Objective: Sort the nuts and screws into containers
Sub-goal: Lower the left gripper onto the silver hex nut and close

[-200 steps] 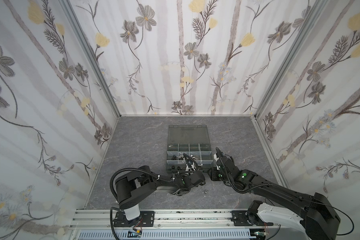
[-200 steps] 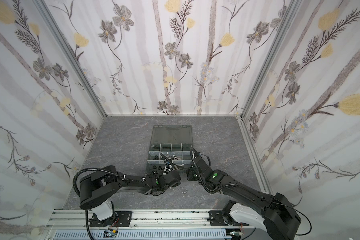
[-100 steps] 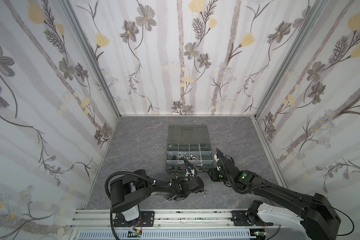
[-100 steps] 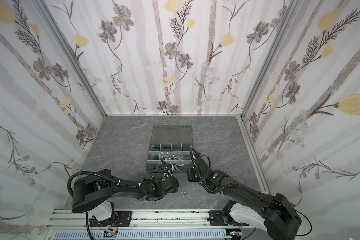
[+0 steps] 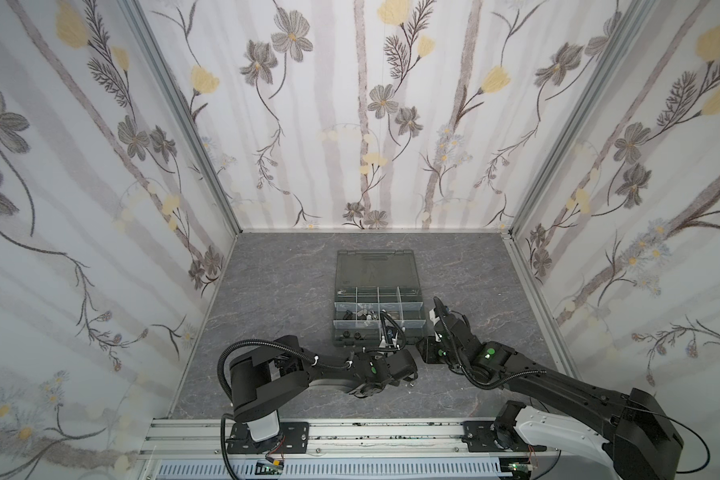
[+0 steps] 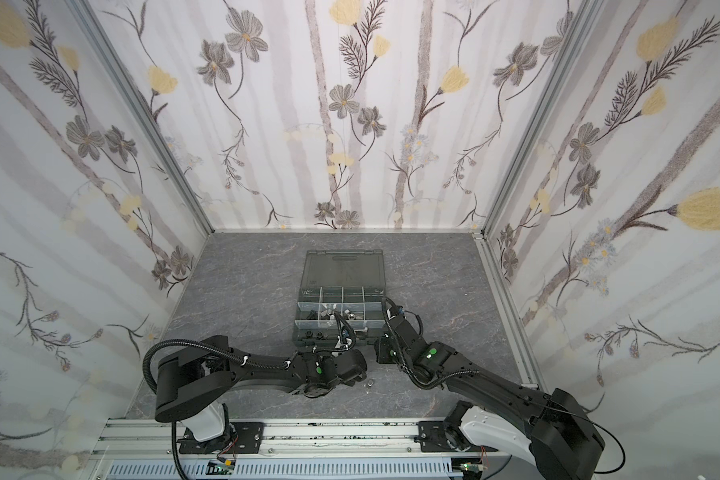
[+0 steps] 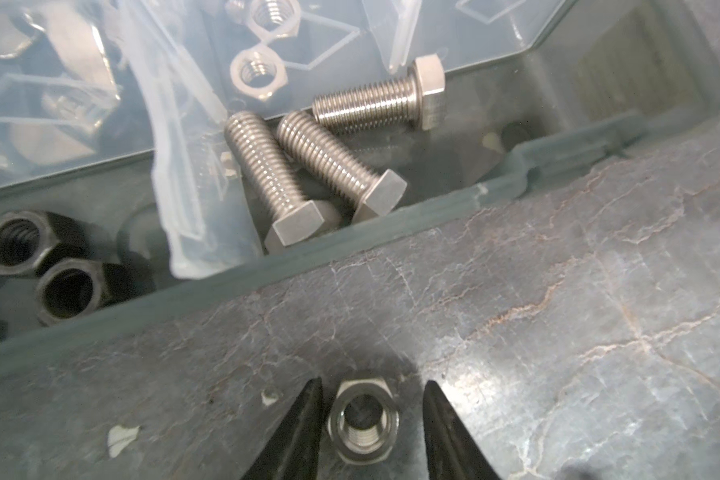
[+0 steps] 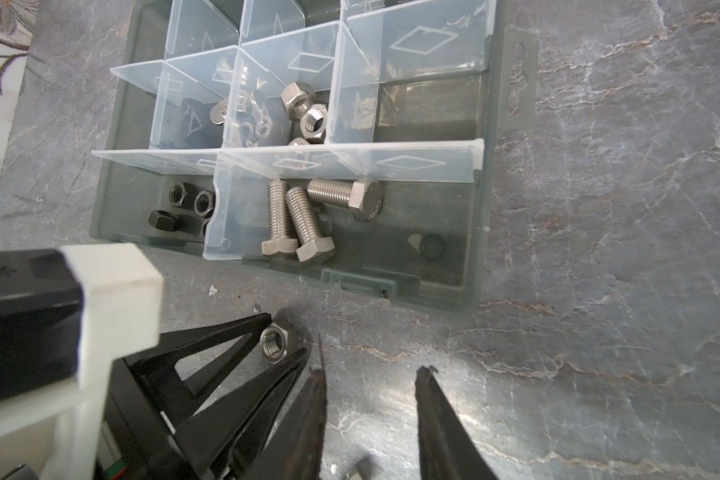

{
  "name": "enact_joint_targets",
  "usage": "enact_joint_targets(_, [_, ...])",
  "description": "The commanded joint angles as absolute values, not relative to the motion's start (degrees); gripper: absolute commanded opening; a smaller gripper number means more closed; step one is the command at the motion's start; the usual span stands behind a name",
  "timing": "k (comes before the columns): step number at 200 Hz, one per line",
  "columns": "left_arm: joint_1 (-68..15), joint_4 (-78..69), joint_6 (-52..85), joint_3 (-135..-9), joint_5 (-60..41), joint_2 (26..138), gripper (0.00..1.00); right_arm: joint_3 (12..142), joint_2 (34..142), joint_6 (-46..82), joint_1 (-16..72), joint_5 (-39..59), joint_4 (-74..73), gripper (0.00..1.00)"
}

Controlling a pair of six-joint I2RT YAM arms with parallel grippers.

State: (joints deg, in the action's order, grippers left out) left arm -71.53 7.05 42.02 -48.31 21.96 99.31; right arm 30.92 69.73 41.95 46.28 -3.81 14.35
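We take this for a robot test cell in a lab, not a home. Flower-papered panels [image 5: 350,145] sit in aluminium corner posts [image 5: 186,120] and box in a grey marble-look tabletop [image 5: 275,282]. A black left arm [image 5: 267,374] and right arm [image 5: 558,382] are bolted to a slotted metal rail [image 5: 371,432] at its front edge, where a corrugated cable conduit [image 5: 242,345] loops in the open

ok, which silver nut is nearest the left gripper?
The silver nut lying hole-up on the table, between the open fingers of the left gripper, just outside the organizer box. Other silver nuts sit in a compartment inside it.
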Motion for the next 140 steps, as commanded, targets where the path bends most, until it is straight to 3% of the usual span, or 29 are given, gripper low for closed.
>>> enact_joint_targets(1, [-71.6,16.6,39.1,-49.8,19.3,100.6,0.42,30.7,69.4,42.8,46.3,-5.1,12.3,0.37])
enact_joint_targets(52, [-71.5,17.9,36.9,-52.2,19.1,102.9,0.40,30.1,68.4,43.0,46.3,-5.4,12.4,0.37])
enact_joint_targets(97, [-71.3,18.0,36.5,-52.2,19.4,102.8,0.29,29.5,67.0,43.2,46.3,-6.1,12.7,0.37])
enact_joint_targets(140, [-71.0,17.9,36.5,-52.3,19.5,102.5,0.25,29.1,65.5,43.5,46.3,-6.9,13.2,0.38])
